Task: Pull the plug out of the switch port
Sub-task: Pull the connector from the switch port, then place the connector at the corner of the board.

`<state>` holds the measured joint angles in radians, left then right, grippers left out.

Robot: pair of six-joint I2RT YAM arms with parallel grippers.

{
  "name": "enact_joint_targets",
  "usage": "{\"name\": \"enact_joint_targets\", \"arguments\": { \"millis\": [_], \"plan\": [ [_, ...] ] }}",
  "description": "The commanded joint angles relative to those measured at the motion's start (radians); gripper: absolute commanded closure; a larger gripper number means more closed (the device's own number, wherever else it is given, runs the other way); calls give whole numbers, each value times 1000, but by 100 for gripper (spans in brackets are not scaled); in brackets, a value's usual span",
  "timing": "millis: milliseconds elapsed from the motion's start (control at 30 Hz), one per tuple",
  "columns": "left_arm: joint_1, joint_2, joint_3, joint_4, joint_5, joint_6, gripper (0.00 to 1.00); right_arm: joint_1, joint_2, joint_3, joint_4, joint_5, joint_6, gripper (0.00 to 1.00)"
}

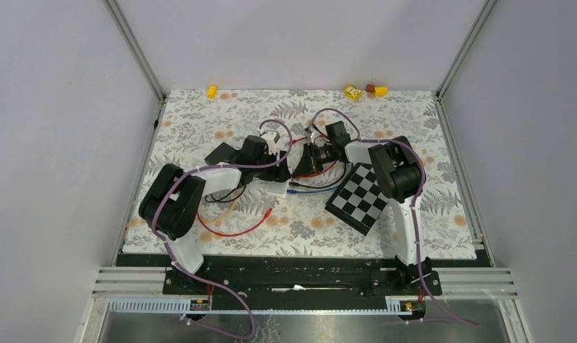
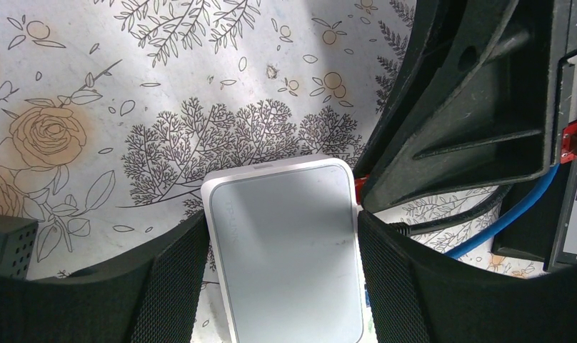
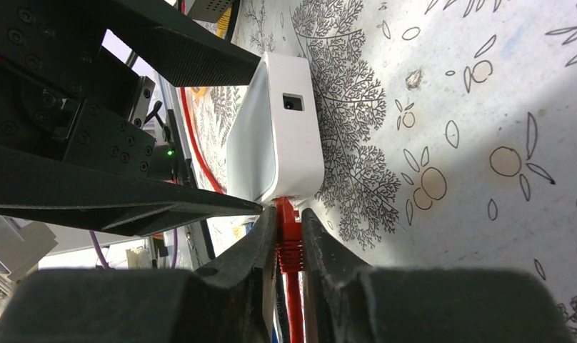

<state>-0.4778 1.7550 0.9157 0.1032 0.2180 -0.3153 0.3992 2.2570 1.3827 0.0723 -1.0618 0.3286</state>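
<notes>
Legible text: none in any of my three views. The small white rounded plastic switch box, seen from my left wrist, bears a faint pale mark near its upper left corner, too washed out for me to read

Bystanders on the white floral-print table cover.
Black-and-white checkerboard tile lies skewed, right of centre. Far edge: small yellow block at left; yellow dark-marked block, brown lump and yellow piece clustered right. Thin blue cable curves beside the checkerboard.
</notes>
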Motion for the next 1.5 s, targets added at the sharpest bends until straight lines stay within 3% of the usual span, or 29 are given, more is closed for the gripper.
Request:
{"name": "enact_joint_targets", "arguments": {
  "millis": [0,67,233,467,533,700,967,1233,1467],
  "plan": [
    [30,-13,-14,-13,-67,27,36,-17,4,50,-57,-78,-41,86],
    [31,-13,-13,-15,-65,28,36,-25,11,83,-148,-83,-82,87],
    [30,-13,-11,-16,-68,27,37,-27,3,58,-105,-99,-45,88],
    [40,-13,-9,-17,-74,20,38,-24,-47,-122,337,-98,269,91],
    [45,-10,-9,-19,-71,21,39,-24,-52,-130,369,-99,289,92],
    [47,-9,-7,-19,-69,26,39,-25,-40,-62,170,-79,127,93],
    [48,-19,-8,-19,-64,27,36,-31,-57,11,32,-58,40,92],
    [53,-45,-8,-8,-34,22,25,-35,-122,189,-288,43,-196,93],
    [63,-67,-25,24,21,8,23,-68,-145,406,-533,130,-372,95]
  ]
}}
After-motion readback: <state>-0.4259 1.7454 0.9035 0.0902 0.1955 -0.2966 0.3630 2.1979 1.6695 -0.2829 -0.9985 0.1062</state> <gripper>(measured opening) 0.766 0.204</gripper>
